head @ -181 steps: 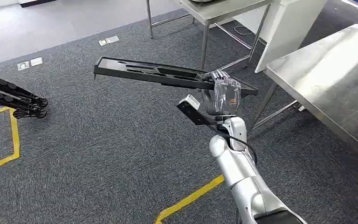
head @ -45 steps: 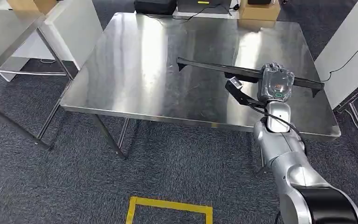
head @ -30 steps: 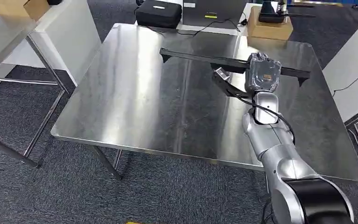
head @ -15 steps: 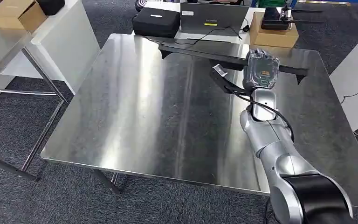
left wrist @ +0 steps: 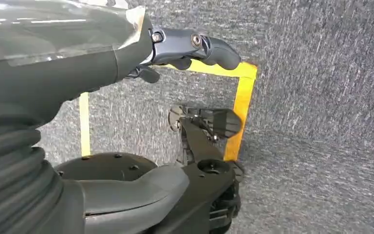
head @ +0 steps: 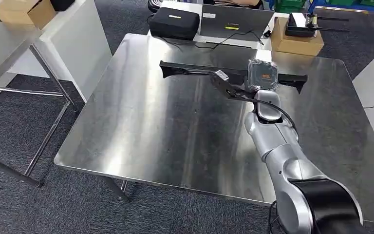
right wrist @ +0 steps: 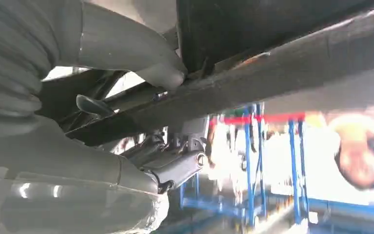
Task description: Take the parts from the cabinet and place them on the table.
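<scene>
Nearest the viewer, the robot's silver right arm rises from the lower right and reaches forward over a square, brushed stainless-steel table [head: 141, 126]. At its end the right hand [head: 261, 76] is closed around a long, flat black plastic part [head: 195, 69], gripping it near one end so that most of its length juts out toward the robot's left. The part lies roughly level over the far half of the tabletop; whether it touches the steel or hangs just above cannot be told. Holding it level and crosswise probably lets it be set down flat, so the job looks close to the release of this piece.

In the left wrist view, the left hand [left wrist: 185, 48] hangs low over grey carpet and a yellow floor line, its dark fingers curled loosely with nothing in them.

The tabletop is shiny and streaked with reflected light. Beyond its far edge sit a black case [head: 174, 23], a grey laptop [head: 233, 22] with trailing cables, and a brown cardboard box [head: 297, 41] carrying dark equipment. A white table [head: 53, 29] stands to the left. Dark grey carpet covers the floor.
</scene>
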You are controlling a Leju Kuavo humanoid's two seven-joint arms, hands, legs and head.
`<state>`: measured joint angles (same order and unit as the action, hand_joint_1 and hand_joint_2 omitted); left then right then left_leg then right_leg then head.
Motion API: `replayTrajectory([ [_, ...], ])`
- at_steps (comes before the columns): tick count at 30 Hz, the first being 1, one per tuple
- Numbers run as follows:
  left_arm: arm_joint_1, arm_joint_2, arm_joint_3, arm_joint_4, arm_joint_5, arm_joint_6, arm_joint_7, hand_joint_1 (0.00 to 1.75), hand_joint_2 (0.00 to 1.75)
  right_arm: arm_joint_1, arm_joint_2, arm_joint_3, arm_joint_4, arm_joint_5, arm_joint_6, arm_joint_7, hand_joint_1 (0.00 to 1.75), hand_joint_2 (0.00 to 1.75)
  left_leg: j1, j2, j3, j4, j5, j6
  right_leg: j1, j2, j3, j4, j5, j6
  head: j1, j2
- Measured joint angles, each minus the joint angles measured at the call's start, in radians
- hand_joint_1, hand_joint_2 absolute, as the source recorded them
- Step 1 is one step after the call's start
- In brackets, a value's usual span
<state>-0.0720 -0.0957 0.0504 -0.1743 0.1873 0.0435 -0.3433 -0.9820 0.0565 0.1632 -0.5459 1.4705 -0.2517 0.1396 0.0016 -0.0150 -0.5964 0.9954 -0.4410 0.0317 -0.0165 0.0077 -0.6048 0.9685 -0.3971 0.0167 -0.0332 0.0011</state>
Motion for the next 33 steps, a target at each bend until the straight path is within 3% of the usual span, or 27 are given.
replayTrajectory([
  [3,0.001,0.002,0.012,0.000,0.006,-0.001,0.000,0.00,1.75,-0.004,0.020,-0.022,0.010,-0.013,0.032,0.006,1.75,1.75,-0.001,0.001,0.000,0.000,-0.001,0.002,0.000,0.000,-0.001,-0.001,0.001,0.004,-0.001,0.000],
  [5,0.002,0.002,0.013,0.000,0.009,-0.001,0.000,0.00,1.75,-0.006,0.028,-0.034,0.016,-0.020,0.040,0.006,1.75,1.75,-0.001,0.001,-0.001,0.001,-0.001,0.002,-0.002,0.000,0.000,-0.001,0.000,0.023,0.000,0.000],
  [11,0.004,0.003,0.014,0.000,0.009,-0.001,-0.001,0.00,1.75,-0.011,0.044,-0.045,0.027,-0.024,0.046,0.003,1.75,1.75,0.002,0.001,0.000,0.001,-0.001,0.002,0.001,0.000,-0.001,0.000,0.000,0.023,-0.001,0.000],
  [12,0.004,0.003,0.014,0.000,0.009,-0.001,-0.004,0.00,1.75,-0.012,0.046,-0.046,0.028,-0.024,0.046,0.003,0.00,1.75,0.002,0.000,0.000,0.001,-0.001,0.002,0.002,0.000,-0.002,0.001,0.000,0.023,-0.001,0.000],
  [24,0.005,0.003,0.033,0.000,0.014,0.001,-0.036,0.00,1.75,-0.030,0.080,-0.046,0.033,-0.019,0.052,0.007,0.00,1.75,0.003,0.001,0.000,0.001,0.000,0.001,0.002,0.000,-0.003,0.005,0.000,0.023,-0.001,0.000],
  [33,0.008,0.003,0.042,0.000,0.022,-0.002,-0.019,0.00,1.75,-0.063,0.091,-0.046,0.056,-0.021,0.180,0.053,0.00,1.75,0.003,0.001,0.000,0.001,0.000,0.001,0.002,0.000,-0.003,0.005,0.000,0.023,-0.001,0.000],
])
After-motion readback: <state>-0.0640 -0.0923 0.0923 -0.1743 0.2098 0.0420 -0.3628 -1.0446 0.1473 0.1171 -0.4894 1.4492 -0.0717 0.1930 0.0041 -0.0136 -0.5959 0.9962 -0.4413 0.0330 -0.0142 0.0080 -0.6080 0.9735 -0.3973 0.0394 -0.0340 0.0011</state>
